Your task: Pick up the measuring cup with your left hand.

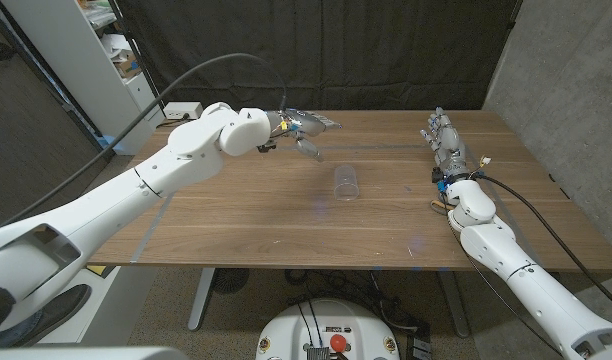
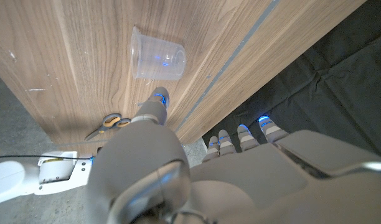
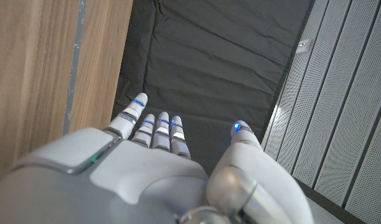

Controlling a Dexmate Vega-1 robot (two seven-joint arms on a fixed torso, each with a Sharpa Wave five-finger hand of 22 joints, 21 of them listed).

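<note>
My left hand (image 1: pixel 304 128) hovers spread and empty, upper centre. The measuring cup (image 1: pixel 345 182) lies mid-frame. My right hand (image 1: pixel 445 140) waits with fingers apart.

Measuring cup (image 1: pixel 345 182) on its side at table (image 1: pixel 236 215) centre. Left hand (image 1: pixel 304 128) above the table, behind the cup and left. Right hand (image 1: pixel 445 139) well apart at right edge.

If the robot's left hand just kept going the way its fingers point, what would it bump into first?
Probably nothing on the table. The left hand points along the far side of the wooden table, with the clear plastic measuring cup off to its near side. Depth is hard to judge.
</note>
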